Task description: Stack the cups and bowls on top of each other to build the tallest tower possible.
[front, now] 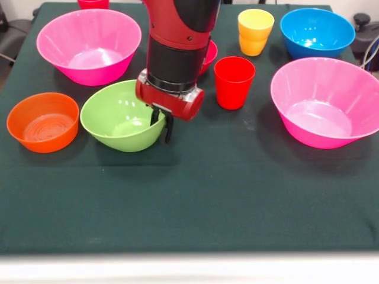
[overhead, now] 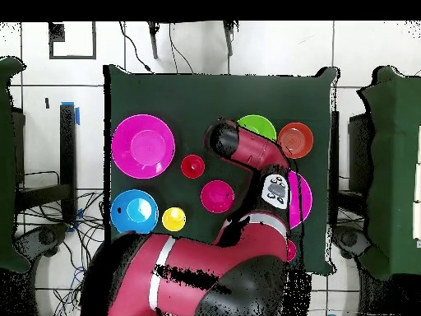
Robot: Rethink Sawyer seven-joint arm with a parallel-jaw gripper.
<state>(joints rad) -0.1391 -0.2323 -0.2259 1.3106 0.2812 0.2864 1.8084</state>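
My gripper (front: 161,123) is at the right rim of the lime-green bowl (front: 118,115), one finger inside the rim and one outside, closed on it. The bowl rests on the cloth with nothing in it. The small orange bowl (front: 42,121) stands to its left. The red cup (front: 234,81) stands upright to the gripper's right. The yellow cup (front: 255,23) stands on the cloth at the back. A small crimson bowl (front: 210,54) is partly hidden behind the arm. In the overhead view the arm (overhead: 247,152) hides the gripper beside the green bowl (overhead: 257,128).
Two large hot-pink bowls stand at back left (front: 89,44) and right (front: 324,100). The blue bowl (front: 317,31) is at back right. A crimson vessel (front: 93,3) shows at the top edge. The dark green cloth (front: 189,201) covers the table.
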